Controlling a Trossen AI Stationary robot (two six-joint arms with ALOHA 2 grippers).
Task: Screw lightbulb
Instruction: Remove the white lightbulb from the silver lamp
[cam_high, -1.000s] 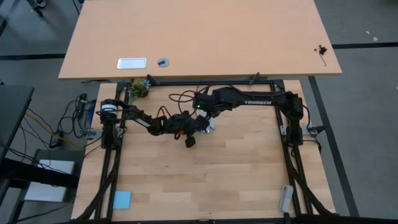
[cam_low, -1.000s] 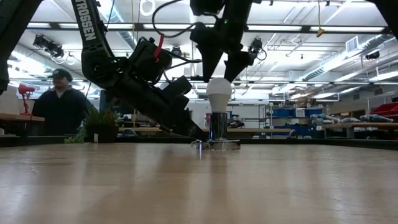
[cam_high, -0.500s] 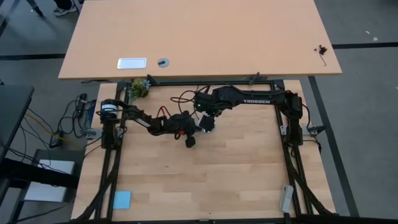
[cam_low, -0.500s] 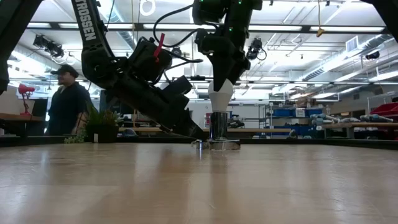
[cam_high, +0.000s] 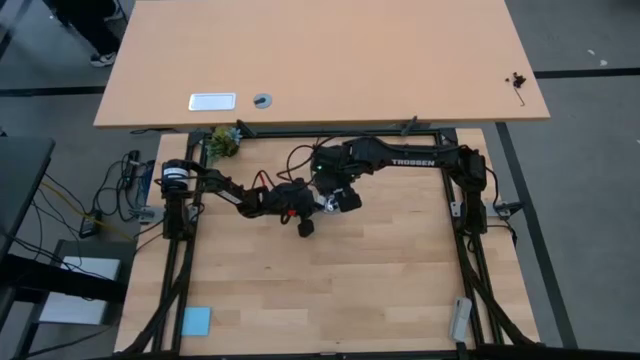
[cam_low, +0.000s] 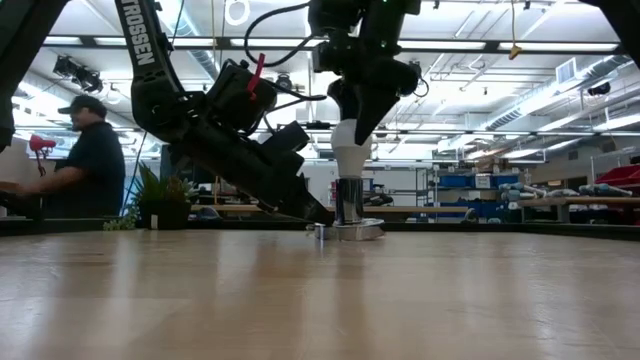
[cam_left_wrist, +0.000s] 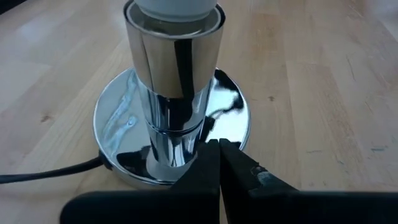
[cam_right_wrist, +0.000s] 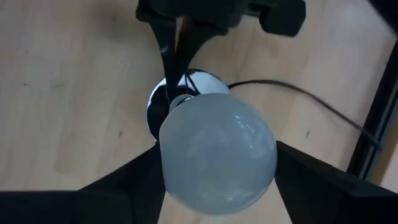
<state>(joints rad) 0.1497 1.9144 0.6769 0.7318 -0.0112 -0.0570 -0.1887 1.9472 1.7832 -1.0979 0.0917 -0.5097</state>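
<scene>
Two arms: both meet at mid-table, over a chrome socket stand.
Lightbulb: upright, its narrow end seated in the socket's collar.
Right gripper: above the bulb, fingers clasped on either side of the white globe.
Left gripper: jaws closed tight, tips pressed on the stand's round base, pinning it.
Technique: I judge the turn goes best with the wrist axis plumb over the socket, grip light on the glass, base held firm so the black cord cannot drag it.
Surface: pale wood planking, smooth and level.
Room: open workshop, shelving behind; a person stands at far left.
</scene>
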